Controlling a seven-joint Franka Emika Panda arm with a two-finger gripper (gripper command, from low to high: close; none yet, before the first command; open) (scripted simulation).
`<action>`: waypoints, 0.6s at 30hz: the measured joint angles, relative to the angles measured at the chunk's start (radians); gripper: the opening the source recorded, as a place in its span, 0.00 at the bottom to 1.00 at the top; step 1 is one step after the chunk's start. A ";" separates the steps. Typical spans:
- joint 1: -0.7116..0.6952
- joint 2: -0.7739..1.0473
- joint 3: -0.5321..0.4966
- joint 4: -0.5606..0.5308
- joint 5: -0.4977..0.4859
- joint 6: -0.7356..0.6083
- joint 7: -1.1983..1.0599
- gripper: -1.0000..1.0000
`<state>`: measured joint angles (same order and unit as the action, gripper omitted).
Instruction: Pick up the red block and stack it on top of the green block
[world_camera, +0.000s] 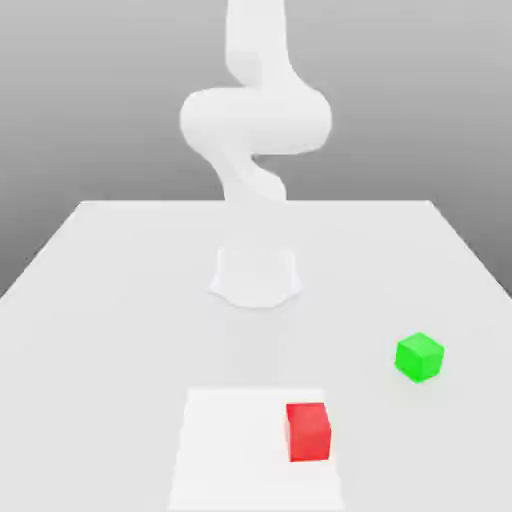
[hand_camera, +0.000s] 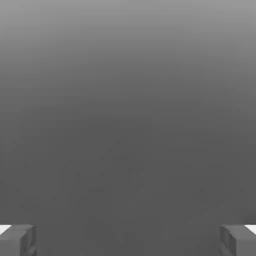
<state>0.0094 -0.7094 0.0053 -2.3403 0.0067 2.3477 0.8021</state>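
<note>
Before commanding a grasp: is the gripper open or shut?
Open. In the hand view the gripper has its fingertips far apart, with nothing between them.

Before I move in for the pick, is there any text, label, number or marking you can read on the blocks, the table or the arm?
None: there is no readable text anywhere.
The red block: plain faces, no marking.
The green block: plain faces, no marking.
The table and the arm: bare white, no label or brand.
The gripper fingers: plain grey, no writing.
</note>
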 joint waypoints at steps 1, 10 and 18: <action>0.004 0.040 0.003 -0.018 0.003 0.021 0.001 0.50; 0.029 0.369 0.039 -0.163 0.021 0.194 0.013 0.50; 0.052 0.659 0.074 -0.292 0.002 0.346 0.049 0.50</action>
<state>0.0613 -0.0500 0.0790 -2.6323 0.0089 2.6940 0.8508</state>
